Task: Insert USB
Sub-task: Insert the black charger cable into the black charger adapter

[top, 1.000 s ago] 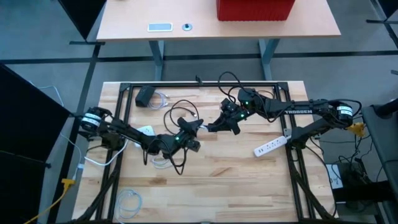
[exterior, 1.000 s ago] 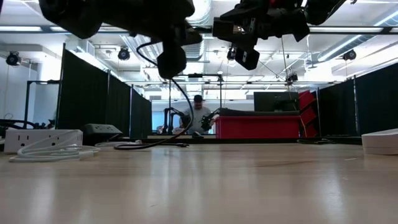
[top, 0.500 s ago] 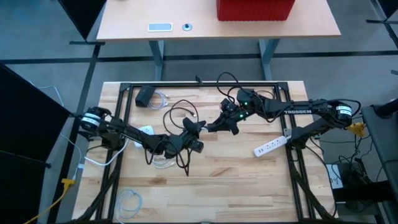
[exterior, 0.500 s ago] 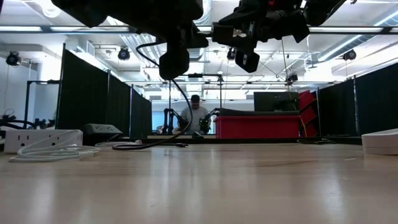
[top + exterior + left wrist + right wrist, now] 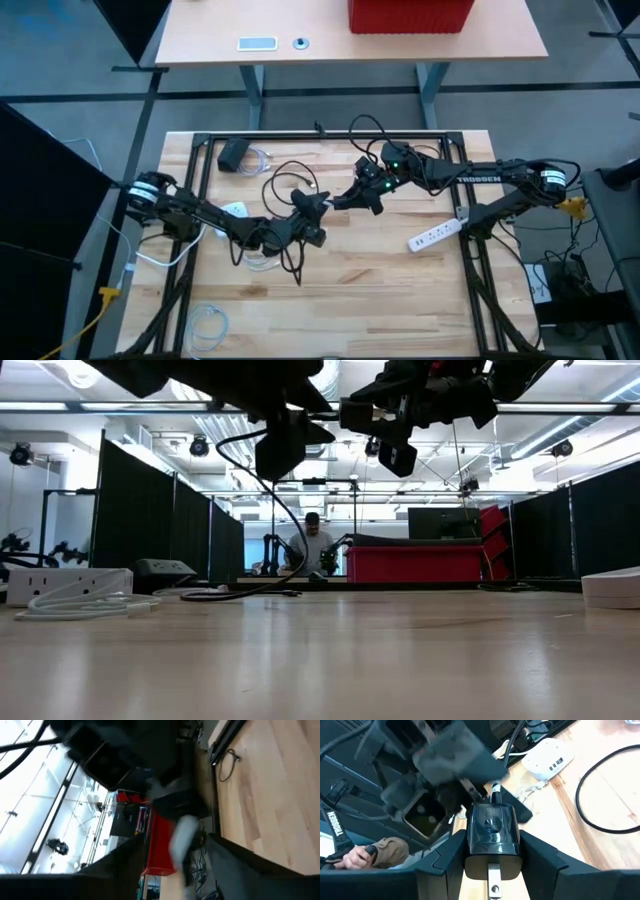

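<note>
over the middle of the table [image 5: 380,290], from above: watching the left gripper [image 5: 318,203] and right gripper [image 5: 345,203] hanging nose to nose, almost touching, well clear of the wood. trailing a black cable [image 5: 268,183] off the left one, looping back across the boards. leaving the white power strip [image 5: 435,235] lying idle near the right arm's base, and the white usb hub [image 5: 232,210] sitting beside the left arm.

down at table height now: seeing both grippers riding high, cable dangling from the left one, nothing resting on the wood beneath them. spotting a person [image 5: 315,545] far back in the room, not involved.

switching to the left wrist: getting mostly blur here, not making out the fingers or what is between them.

switching to the right wrist, and getting the best look: clamping a black charger block [image 5: 492,827] snugly between its own two fingers, port end facing the other arm. facing it, letting go of a usb plug [image 5: 469,786] with the left gripper's open fingers, metal tip seated in the block's port.

judging the step: releasing the plug in mid-air, insertion already made. calling next for backing the left gripper away, leaving the plug in the block, holding the block steady.
</note>
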You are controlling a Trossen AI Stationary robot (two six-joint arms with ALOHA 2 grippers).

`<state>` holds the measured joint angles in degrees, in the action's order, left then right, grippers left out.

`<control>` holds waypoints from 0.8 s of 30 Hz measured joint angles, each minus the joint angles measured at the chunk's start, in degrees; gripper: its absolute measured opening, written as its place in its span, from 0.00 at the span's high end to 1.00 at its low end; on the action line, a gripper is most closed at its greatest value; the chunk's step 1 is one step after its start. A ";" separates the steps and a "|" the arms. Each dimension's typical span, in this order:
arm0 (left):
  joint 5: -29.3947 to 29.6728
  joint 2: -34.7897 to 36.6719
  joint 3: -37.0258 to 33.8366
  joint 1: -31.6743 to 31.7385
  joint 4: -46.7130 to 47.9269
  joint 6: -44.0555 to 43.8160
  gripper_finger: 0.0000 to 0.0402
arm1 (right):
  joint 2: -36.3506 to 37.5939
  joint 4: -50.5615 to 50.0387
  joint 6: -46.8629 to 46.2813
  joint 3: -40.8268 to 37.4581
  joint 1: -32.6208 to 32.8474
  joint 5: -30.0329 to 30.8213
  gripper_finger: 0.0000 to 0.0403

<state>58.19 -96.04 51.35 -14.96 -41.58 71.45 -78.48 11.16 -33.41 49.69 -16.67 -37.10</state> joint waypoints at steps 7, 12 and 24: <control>0.58 2.25 -0.06 -1.32 3.31 -1.83 0.26 | 0.02 0.88 -0.07 0.02 -1.25 -2.42 0.64; 1.29 3.17 -0.11 -3.19 5.83 -6.22 0.26 | 1.66 2.48 0.22 0.07 -5.75 -5.31 0.64; -21.23 14.70 -11.76 -0.82 -2.72 -48.49 0.32 | 6.74 8.80 12.69 -1.35 -6.75 2.00 0.64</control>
<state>36.96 -81.34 39.59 -15.78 -44.30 22.96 -71.74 19.96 -20.72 48.35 -23.42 -35.10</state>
